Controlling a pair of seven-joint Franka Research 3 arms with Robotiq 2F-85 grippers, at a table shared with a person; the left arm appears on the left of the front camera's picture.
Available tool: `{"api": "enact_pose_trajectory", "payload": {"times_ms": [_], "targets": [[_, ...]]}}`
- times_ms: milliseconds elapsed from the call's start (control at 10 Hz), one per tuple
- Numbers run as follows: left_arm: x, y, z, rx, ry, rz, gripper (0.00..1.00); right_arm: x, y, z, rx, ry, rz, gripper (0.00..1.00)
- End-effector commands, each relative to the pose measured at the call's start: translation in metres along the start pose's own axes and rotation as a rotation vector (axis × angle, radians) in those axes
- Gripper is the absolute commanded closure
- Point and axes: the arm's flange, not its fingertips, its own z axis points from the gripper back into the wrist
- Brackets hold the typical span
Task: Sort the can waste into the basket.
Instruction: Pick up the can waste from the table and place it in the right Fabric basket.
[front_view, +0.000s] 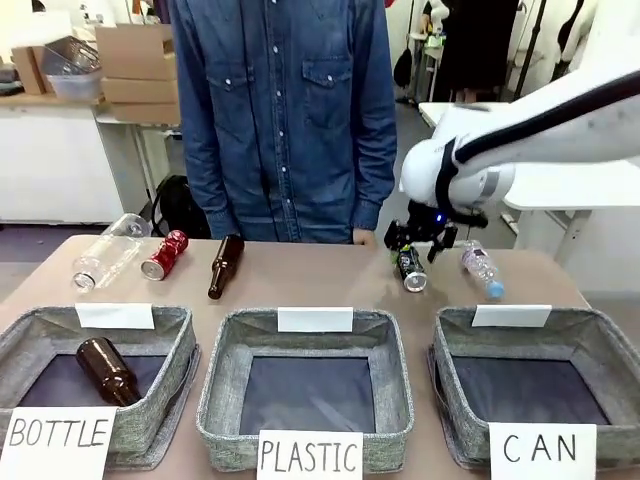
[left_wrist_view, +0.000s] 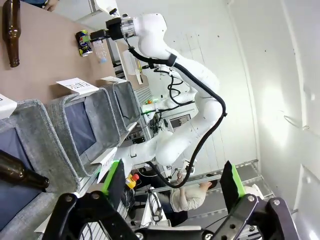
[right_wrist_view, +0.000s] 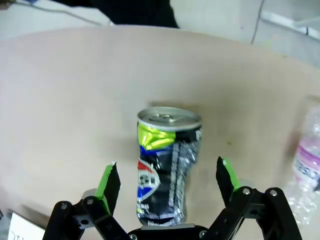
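A dark blue-black can (front_view: 410, 268) lies on the table's far right part. My right gripper (front_view: 420, 240) hovers just over it, open. In the right wrist view the can (right_wrist_view: 167, 165) lies between the green-padded fingers (right_wrist_view: 109, 182), which stand apart from its sides. A red can (front_view: 165, 254) lies at the far left of the table. The grey basket (front_view: 600, 340) with the "CAN" sign (front_view: 540, 450) stands at the front right and looks empty. My left gripper (left_wrist_view: 172, 182) is open, off the table, holding nothing; its view shows the dark can (left_wrist_view: 84, 42) far away.
A brown bottle (front_view: 225, 265) and a clear plastic bottle (front_view: 105, 252) lie near the red can. A small plastic bottle (front_view: 480, 268) lies right of the dark can. The "BOTTLE" basket (front_view: 170, 325) holds a brown bottle (front_view: 105, 370). The "PLASTIC" basket (front_view: 225, 400) stands in the middle. A person stands at the far edge.
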Motion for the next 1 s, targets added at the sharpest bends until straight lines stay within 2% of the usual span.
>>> {"api": "enact_pose_trajectory", "payload": {"times_ms": [0, 300, 400, 500, 600, 700, 800, 900], "targets": [[-0.001, -0.003, 0.000, -0.017, -0.001, -0.023, 0.00, 0.008, 0.009, -0.012, -0.069, -0.009, -0.034, 0.00], [-0.001, -0.003, 0.000, -0.017, -0.001, -0.023, 0.00, 0.003, 0.008, -0.015, -0.119, -0.023, -0.047, 0.00], [-0.001, -0.003, 0.000, -0.017, -0.001, -0.023, 0.00, 0.001, 0.009, -0.017, -0.138, -0.017, -0.044, 0.58], [-0.001, -0.003, 0.000, -0.017, -0.001, -0.023, 0.00, 0.000, 0.009, -0.018, -0.143, -0.013, -0.041, 0.58], [-0.001, -0.003, 0.000, -0.017, -0.001, -0.023, 0.00, 0.000, 0.009, -0.018, -0.143, -0.013, -0.042, 1.00], [-0.001, -0.003, 0.000, -0.017, -0.001, -0.023, 0.00, -0.001, 0.009, -0.019, -0.154, -0.017, -0.044, 0.63], [-0.001, -0.003, 0.000, -0.017, -0.001, -0.023, 0.00, -0.002, 0.009, -0.018, -0.168, -0.021, -0.049, 1.00], [-0.001, -0.003, 0.000, -0.017, -0.001, -0.023, 0.00, -0.003, 0.008, -0.017, -0.176, -0.020, -0.050, 1.00]]}}
